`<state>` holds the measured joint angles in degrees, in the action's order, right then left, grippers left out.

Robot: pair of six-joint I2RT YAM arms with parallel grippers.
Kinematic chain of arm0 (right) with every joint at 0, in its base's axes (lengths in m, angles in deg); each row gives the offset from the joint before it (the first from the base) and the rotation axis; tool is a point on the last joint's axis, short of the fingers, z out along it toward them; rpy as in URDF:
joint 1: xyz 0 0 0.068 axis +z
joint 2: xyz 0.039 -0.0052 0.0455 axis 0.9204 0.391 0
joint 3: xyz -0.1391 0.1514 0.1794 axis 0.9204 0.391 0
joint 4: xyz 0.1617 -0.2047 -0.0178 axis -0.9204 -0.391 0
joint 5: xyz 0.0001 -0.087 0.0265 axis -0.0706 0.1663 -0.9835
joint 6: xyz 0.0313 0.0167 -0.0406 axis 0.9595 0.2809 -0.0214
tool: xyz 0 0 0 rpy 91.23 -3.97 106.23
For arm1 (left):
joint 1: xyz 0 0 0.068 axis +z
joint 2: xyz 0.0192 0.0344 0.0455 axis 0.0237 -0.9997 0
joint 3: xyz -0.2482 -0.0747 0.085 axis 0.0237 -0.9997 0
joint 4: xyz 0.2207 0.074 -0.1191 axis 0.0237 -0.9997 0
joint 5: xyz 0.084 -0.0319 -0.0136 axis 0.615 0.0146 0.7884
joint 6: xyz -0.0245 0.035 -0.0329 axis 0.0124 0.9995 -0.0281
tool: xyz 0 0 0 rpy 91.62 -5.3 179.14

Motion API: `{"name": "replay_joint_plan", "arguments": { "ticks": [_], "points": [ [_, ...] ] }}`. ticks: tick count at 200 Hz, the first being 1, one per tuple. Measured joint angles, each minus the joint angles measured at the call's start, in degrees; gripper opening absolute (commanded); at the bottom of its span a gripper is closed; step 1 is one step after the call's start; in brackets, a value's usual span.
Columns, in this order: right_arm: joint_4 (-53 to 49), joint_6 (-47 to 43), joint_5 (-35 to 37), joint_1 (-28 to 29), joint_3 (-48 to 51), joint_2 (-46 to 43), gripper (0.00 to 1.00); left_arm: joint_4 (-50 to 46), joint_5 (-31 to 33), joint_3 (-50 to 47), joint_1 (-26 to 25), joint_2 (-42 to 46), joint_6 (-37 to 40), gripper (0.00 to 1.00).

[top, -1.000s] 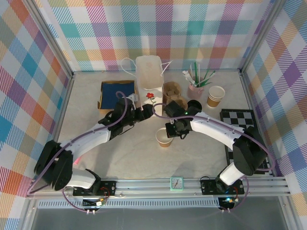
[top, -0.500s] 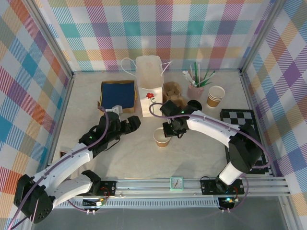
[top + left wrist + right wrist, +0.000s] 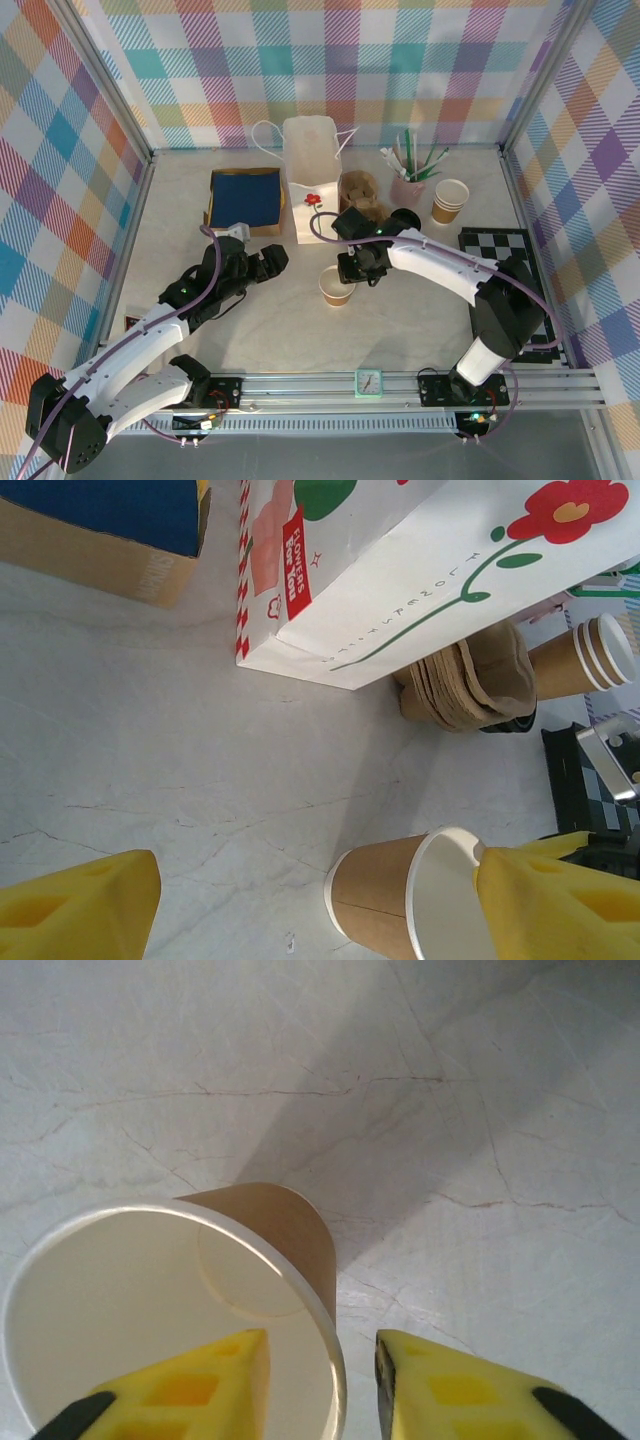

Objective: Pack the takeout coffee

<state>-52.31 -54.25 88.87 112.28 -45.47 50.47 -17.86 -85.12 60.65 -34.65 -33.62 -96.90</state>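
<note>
My right hand (image 3: 322,1348) straddles the rim of a lidless brown paper cup (image 3: 150,1290), one finger inside and one outside. The fingers are parted a little and, as far as I can see, are not pinching the wall. The cup stands upright near the middle of the table (image 3: 250,330), on the near side of the white flowered bag (image 3: 310,160) at the far edge. My left hand (image 3: 315,880) hovers wide apart and empty beside the cup, toward the left edge. I read this as a side step with a spare cup. Next, the right hand must either nip the rim or lift straight clear without tipping it. Where the takeout coffee sits, I cannot tell.
</note>
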Motion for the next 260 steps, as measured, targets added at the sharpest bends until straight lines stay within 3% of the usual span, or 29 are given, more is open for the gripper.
{"name": "replay_joint_plan", "arguments": {
  "ticks": [38, 61, 85, 141, 152, 167, 185, 213, 260],
  "points": [
    [-1.7, -1.0, 1.3, 0.1, -1.3, -1.1, 0.50, -0.1, 0.4, 0.0, 0.0, 0.1, 0.3, 0.83],
    [-2.7, -2.7, 3.8, 0.0, -1.6, -4.6, 0.60, -0.7, 0.4, 0.0, 0.0, 0.1, 0.5, 0.82],
    [-3.0, -5.1, 6.1, -1.2, -1.7, -9.4, 0.62, -1.1, 0.4, 0.0, 0.0, 0.2, 0.9, 0.83],
    [2.6, -9.9, 7.7, -15.4, 3.4, -21.3, 0.66, -1.1, 0.4, 0.0, 0.0, 1.3, 1.5, 0.83],
    [5.0, -13.0, 8.2, -16.0, 6.2, -23.4, 0.67, -1.1, 0.4, 0.0, 0.0, 1.4, 1.5, 0.83],
    [7.5, -17.8, 8.8, -15.8, 9.8, -25.0, 0.79, -1.1, 0.4, 0.0, 0.0, 1.5, 1.6, 0.82],
    [7.5, -21.4, 9.2, -16.4, 11.0, -24.4, 0.82, -1.1, 0.4, 0.0, 0.0, 1.7, 1.7, 0.83],
    [8.5, -27.2, 6.6, -21.3, 11.1, -23.0, 0.80, -1.2, 0.4, -0.3, 0.0, 2.1, 1.7, 0.83],
    [10.2, -37.4, -2.1, -29.6, 9.1, -14.4, 0.63, -1.2, 0.4, -0.7, 0.0, 2.5, 1.9, 0.83]
  ]
}}
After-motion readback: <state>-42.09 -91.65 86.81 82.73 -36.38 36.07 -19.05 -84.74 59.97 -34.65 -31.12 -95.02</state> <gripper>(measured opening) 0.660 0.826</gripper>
